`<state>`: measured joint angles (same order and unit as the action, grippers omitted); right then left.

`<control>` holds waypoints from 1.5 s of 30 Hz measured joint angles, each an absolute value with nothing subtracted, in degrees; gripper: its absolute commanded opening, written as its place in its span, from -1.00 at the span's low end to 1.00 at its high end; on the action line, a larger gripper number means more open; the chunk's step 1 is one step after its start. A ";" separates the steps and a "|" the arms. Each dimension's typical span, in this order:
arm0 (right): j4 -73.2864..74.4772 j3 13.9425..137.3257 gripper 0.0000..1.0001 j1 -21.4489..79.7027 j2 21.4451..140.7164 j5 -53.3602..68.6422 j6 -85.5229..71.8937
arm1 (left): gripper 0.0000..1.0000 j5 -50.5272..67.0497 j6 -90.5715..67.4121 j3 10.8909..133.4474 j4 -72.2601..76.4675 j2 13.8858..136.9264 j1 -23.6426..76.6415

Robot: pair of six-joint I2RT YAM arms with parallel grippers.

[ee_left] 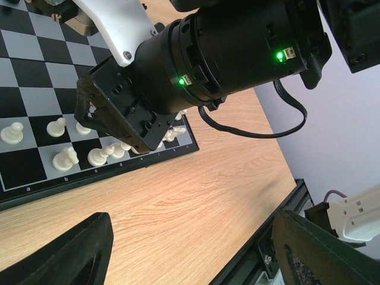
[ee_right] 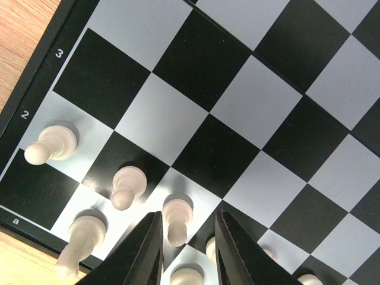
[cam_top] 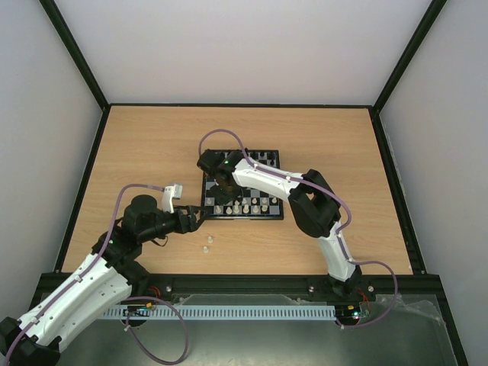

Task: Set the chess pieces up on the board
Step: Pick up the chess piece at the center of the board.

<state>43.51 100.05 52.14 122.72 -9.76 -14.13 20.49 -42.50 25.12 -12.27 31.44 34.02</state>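
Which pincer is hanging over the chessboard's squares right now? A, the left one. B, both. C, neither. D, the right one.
D: the right pincer hangs over the chessboard by the white pawns, while the left pincer is over the bare wood of the table, just off the board's edge.

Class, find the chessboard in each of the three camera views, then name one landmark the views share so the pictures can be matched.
Top external: the board lies mid-table, partly under the right arm.
Left wrist: the board takes the upper left, its corner reaching mid-frame.
Right wrist: the board fills nearly the whole picture.
Shared landmark: the row of white pawns near the board's edge.
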 measured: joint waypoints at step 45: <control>26.59 68.86 0.37 67.92 96.16 -5.08 -21.17 | 0.99 10.02 -42.65 30.70 -23.20 18.57 33.67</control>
<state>26.59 68.86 67.92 96.16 -5.08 -21.17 10.02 -42.65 30.70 -23.20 18.57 33.67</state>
